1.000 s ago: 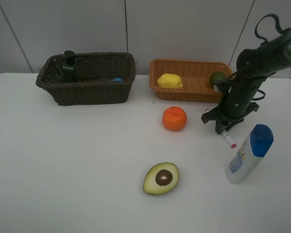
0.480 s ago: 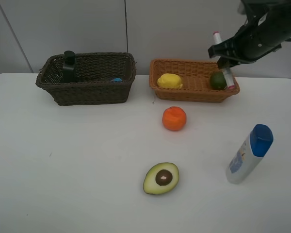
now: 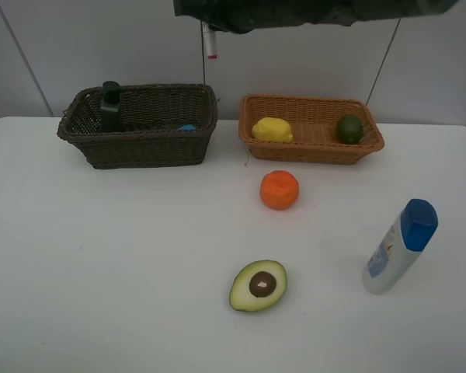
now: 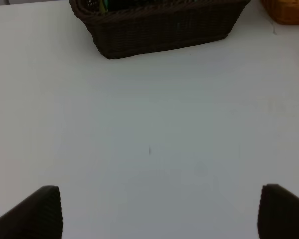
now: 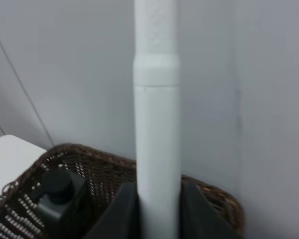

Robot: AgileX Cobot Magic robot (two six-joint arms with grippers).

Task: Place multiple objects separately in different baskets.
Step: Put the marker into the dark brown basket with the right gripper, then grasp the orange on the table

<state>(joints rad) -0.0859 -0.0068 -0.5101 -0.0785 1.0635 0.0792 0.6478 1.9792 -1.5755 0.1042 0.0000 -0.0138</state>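
My right gripper [image 3: 210, 17] reaches across the top of the exterior view, shut on the white pink-tipped pen [image 3: 210, 41], held upright above the right end of the dark brown basket [image 3: 140, 136]. In the right wrist view the pen [image 5: 157, 114] stands between my fingers [image 5: 122, 211] over that basket [image 5: 114, 172]. The dark green pump bottle [image 3: 110, 106] stands in its left end. The lemon [image 3: 272, 129] and lime [image 3: 349, 128] lie in the light basket [image 3: 311, 151]. My left gripper [image 4: 159, 219] is open over bare table. The dark pad is hidden.
The orange [image 3: 279, 189], the halved avocado [image 3: 258, 285] and the white blue-capped bottle [image 3: 400, 246] stand on the white table. A small blue item [image 3: 187, 127] shows inside the dark basket. The left wrist view shows the dark basket's front wall [image 4: 159, 27].
My right gripper lifted the pen from the table near the blue-capped bottle, passed over the light basket, and now holds it above the dark basket's right end.
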